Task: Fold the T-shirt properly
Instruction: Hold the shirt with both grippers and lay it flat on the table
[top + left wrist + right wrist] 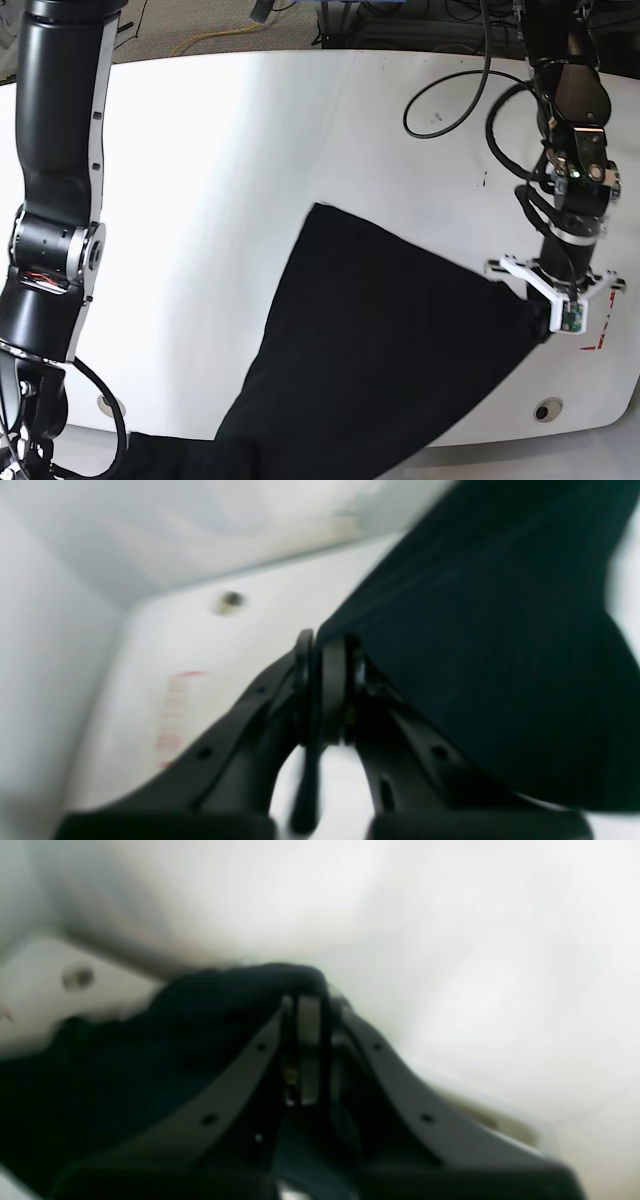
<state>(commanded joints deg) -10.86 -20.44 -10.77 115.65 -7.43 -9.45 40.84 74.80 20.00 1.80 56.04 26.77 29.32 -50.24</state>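
The black T-shirt (390,350) shows its plain side, with no print in sight. It is spread in a broad sheet from the right side of the white table (250,150) down past the bottom of the picture. My left gripper (541,325) is shut on the shirt's right end. The left wrist view shows its pads (332,670) pinched on black cloth (475,655). My right gripper (305,995) is shut on a bunched edge of the shirt (125,1055). In the base view the right gripper is below the frame and only its arm (55,250) shows.
A black cable loop (452,100) hangs from my left arm above the table at the back right. Red corner marks (600,345) and a round hole (545,410) are near the left gripper. Another hole (105,405) is at the front left. The table's front edge is crossed by the shirt.
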